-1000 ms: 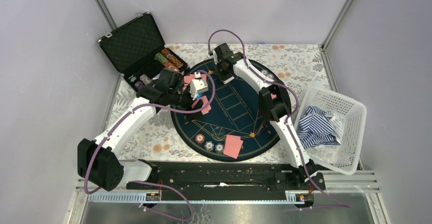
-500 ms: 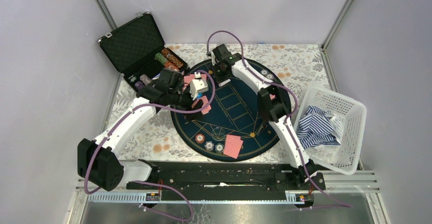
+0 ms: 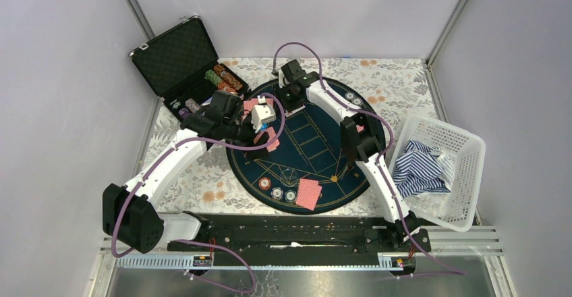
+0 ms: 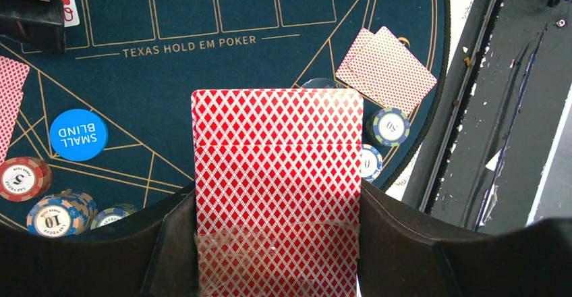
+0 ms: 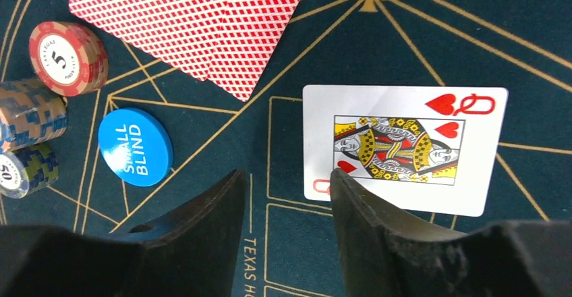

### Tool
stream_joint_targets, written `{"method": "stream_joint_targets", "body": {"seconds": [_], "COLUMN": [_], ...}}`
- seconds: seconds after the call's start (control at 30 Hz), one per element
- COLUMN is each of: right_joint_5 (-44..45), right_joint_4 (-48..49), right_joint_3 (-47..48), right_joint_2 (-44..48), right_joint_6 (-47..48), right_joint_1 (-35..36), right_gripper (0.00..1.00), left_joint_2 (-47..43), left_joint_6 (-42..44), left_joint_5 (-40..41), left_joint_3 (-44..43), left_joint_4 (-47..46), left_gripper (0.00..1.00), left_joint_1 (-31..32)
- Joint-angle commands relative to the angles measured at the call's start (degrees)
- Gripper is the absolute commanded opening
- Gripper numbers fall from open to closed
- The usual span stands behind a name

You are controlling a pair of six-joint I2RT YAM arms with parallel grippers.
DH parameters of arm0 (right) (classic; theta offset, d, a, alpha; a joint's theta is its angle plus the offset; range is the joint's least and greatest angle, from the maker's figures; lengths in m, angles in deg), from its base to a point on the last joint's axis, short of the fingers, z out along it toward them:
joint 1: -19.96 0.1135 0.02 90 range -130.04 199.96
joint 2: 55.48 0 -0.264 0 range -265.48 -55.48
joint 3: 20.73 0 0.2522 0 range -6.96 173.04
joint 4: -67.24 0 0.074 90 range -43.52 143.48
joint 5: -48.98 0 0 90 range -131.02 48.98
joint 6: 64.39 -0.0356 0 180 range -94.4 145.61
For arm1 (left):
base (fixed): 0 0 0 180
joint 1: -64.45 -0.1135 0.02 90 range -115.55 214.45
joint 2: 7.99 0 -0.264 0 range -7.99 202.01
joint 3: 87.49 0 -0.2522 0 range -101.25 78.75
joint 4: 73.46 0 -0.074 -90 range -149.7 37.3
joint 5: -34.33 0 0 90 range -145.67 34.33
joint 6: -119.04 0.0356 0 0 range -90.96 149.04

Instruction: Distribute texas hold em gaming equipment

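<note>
My left gripper (image 4: 278,206) is clamping a deck of red-backed cards (image 4: 276,148) at the lower centre of its wrist frame, above the poker mat (image 4: 202,74). My right gripper (image 5: 287,182) is standing open and holding nothing. The queen of hearts (image 5: 405,148) is lying face up at centre right, and the blue small-blind disc (image 5: 135,146) is lying at left.

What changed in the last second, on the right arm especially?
The right gripper edged slightly left in the top view and opened, letting go of the queen of hearts, which lies face up on the mat. The left gripper kept its hold on the red-backed deck; nothing else moved.
</note>
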Motion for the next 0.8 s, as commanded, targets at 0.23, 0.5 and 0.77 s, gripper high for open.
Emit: {"method": "stream_joint_targets", "body": {"seconds": [0.23,0.5,0.77], "right_joint_5": [-21.84,-47.95,-52.56], "right_joint_4": [11.90,34.63,45.87], "right_joint_3": [-20.14,-47.10,-60.77], "right_joint_2": [21.86,38.80,44.80], "right_joint_6": [-8.59,-28.20,-37.15], "right_joint_1": [-6.96,-10.29,-6.38], "right_gripper": [0.76,0.87,0.89], "left_joint_2": [-1.22,-1.01,-0.88], "left_joint_6": [0.01,0.82,1.09], "left_joint_5": [-2.10,-1.01,-0.69], "left_joint_3": [-0.48,0.76,0.92], "left_joint_4": [-2.70,-2.66,-2.65], "left_gripper": [0.00,0.00,0.00], "left_joint_1": [-0.35,-0.35,0.09]}}
